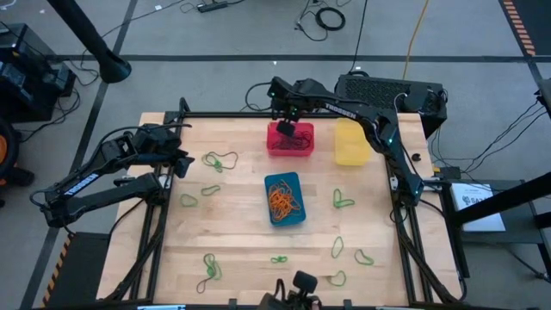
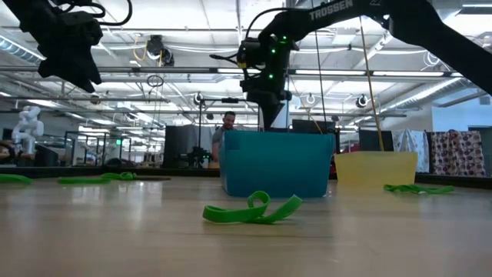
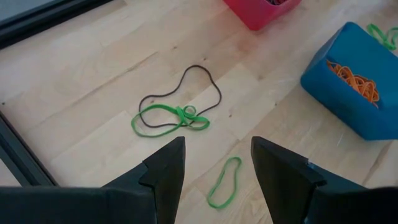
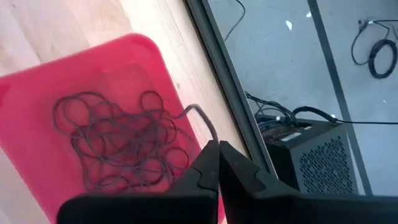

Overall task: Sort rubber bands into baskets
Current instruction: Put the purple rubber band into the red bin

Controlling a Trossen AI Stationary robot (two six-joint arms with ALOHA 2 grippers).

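Note:
The red basket [image 1: 277,148] holds a tangle of dark rubber bands [image 4: 118,146]. The blue basket [image 1: 284,200] holds orange bands [image 1: 282,200], and the yellow basket [image 1: 351,143] stands to the right of the red one. My right gripper [image 4: 218,144] is over the red basket [image 4: 37,81], shut on a dark band. My left gripper [image 3: 217,149] is open and empty above the table's left part, over a green band [image 3: 168,118] tangled with a dark band [image 3: 208,78]. Both of these lie flat on the wood. My right gripper pinches one thin dark band strand [image 4: 208,127] between its two fingertips, coming from above and pointing down. The strand curves away from the tips over the red basket's far edge and joins the dark tangle inside the basket.
Loose green bands lie over the table: one [image 3: 224,183] close under my left gripper, others at the right [image 1: 343,201] and along the near edge [image 1: 209,267]. One green band [image 2: 254,210] lies close to the low camera. A black frame rail [image 4: 224,81] runs behind the red basket.

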